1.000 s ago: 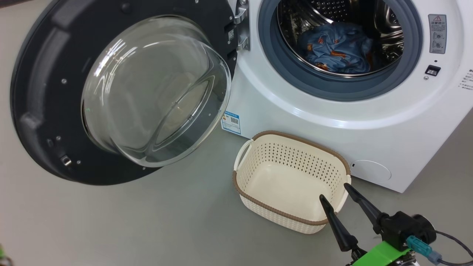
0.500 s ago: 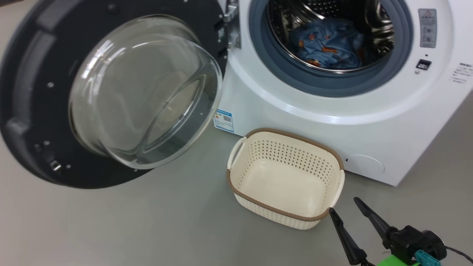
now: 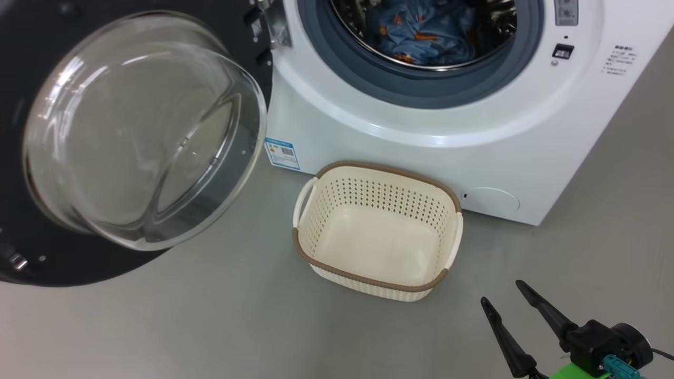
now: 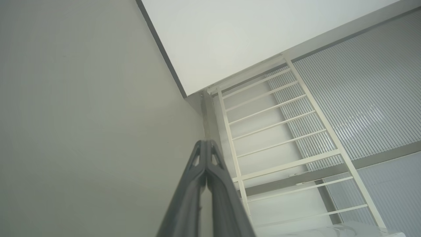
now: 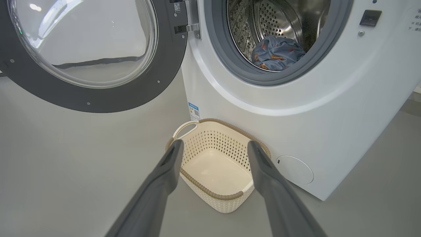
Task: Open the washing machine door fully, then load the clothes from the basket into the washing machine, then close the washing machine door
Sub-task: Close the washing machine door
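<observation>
Overhead, clothes [image 3: 421, 29] in washing machine [image 3: 421, 147], right gripper [image 3: 501, 291] spread, empty – wrist view, left gripper [image 4: 205, 142] closed, empty

Clothes [image 3: 421, 27] blue, orange print, maybe bears; basket [image 3: 379, 196] cream, perforated, brown rim; door [image 3: 142, 131] rim black.

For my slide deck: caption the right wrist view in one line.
Open right claw faces the empty basket; clothes lie in the washer, door open.

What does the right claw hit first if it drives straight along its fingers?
Probably the basket: the open right claw frames its near rim in the wrist view, with the washing machine behind it. Depth is unclear; it might meet the floor just short of the basket.
</observation>
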You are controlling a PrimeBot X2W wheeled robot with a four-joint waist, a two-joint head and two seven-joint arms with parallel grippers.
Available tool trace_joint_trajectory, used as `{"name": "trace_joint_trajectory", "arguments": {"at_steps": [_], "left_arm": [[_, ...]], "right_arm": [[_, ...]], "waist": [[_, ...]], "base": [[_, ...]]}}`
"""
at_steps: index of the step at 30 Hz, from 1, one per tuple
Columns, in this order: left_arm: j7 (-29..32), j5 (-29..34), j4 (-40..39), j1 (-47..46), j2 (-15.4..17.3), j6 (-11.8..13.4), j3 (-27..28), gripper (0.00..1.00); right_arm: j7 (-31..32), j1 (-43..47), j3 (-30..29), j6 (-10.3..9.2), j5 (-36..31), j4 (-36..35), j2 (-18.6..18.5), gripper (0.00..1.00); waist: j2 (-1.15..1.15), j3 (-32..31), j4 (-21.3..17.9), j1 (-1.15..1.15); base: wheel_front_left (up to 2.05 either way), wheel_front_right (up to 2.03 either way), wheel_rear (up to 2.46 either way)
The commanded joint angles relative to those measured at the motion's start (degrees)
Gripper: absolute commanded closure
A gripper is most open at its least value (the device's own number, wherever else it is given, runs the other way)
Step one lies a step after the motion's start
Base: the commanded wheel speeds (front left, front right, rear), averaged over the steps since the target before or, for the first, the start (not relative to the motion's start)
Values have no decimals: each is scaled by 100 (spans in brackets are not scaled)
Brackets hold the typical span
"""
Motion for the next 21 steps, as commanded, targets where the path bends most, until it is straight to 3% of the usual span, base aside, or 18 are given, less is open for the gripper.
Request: {"name": "trace_joint_trajectory", "arguments": {"at_steps": [1, 21], "left_arm": [[77, -66, -92, -147, 382, -67, 74, 100], [977, -752, 209, -630, 498, -151, 258, 100]], "right_arm": [[-27, -108, 129, 9, 21, -160, -121, 0], [-27, -198, 232, 9, 103, -195, -430, 0]], "waist": [[0, 104, -83, 0], [0, 323, -314, 0]], "base": [[0, 0, 0], [0, 0, 0]]}}
